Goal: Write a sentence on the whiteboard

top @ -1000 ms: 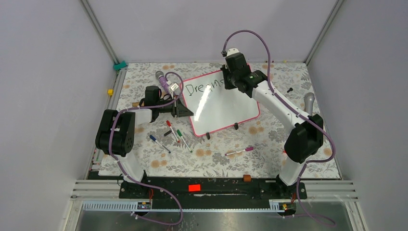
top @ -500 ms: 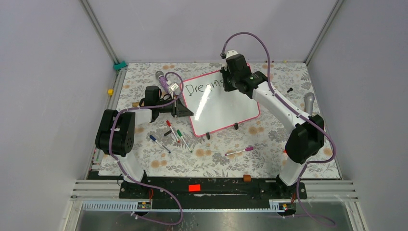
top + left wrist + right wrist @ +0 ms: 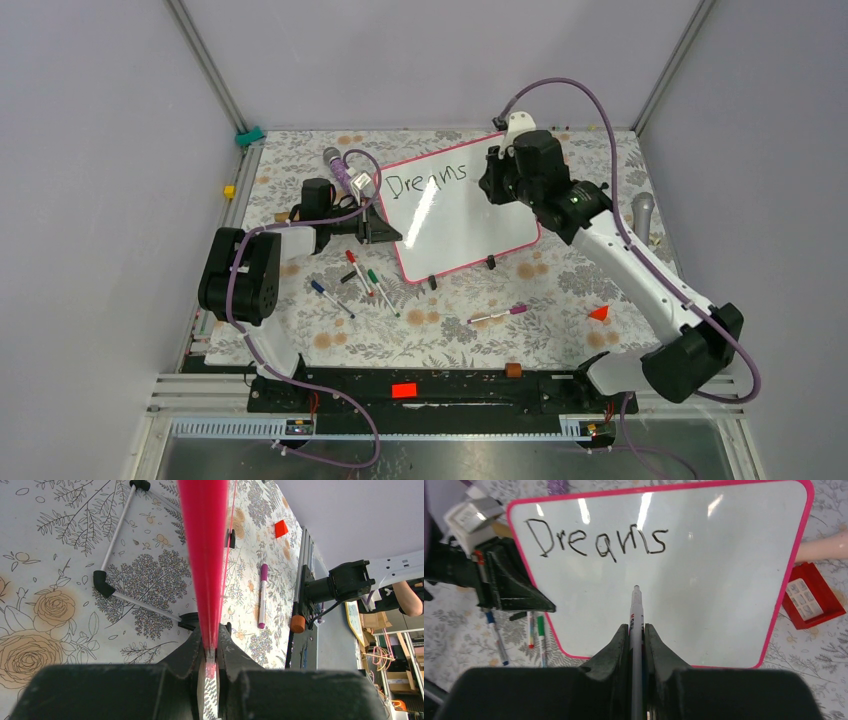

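We log left gripper clamped on whiteboard frame. Right gripper pinches a marker, sentence "Dreams" just beyond its tip.

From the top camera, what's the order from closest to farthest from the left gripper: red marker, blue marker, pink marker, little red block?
From the left gripper, clamped on the whiteboard at its left edge:
1. Red marker, just in front, toward the arm bases.
2. Blue marker, further forward and left.
3. Pink marker, to the right, in front of the whiteboard.
4. Red block, far right.
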